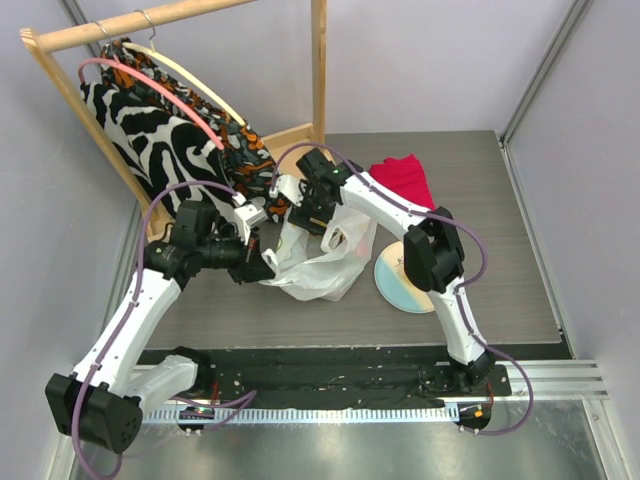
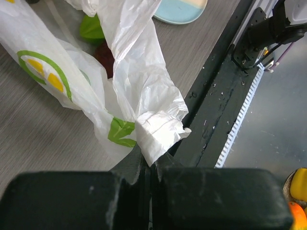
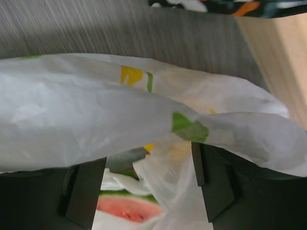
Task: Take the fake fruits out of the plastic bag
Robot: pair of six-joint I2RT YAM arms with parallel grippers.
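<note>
Two end effectors meet at the plastic bag point(image 1: 320, 262) point(image 2: 139, 81) point(image 3: 120, 110), which lies crumpled on the worktop point(image 1: 480, 230) between them. On the left, the left end effector point(image 1: 258, 266) point(image 2: 151, 165) is clenched on a twisted fold of the bag's near-left edge, with film bunching out above the grip. Beyond that pinch, to the right and farther off, a green fruit point(image 2: 91, 28) and a dark red fruit point(image 2: 103, 55) show among the folds. I cannot tell whether they are fully inside. The bag's long axis runs from the pinch rightward and slightly far, toward the right end effector point(image 1: 300, 215) point(image 3: 148, 182). That one hangs over the bag's far end with its fingers point(image 3: 211, 177) spread and film draped loosely across the gap, not clamped. Right of the bag sits a blue-and-cream plate point(image 1: 405, 285) point(image 2: 180, 9). Since the fruits lie right of the held fold, the released right end effector looks nearer to them, while the left one anchors the bag.
</note>
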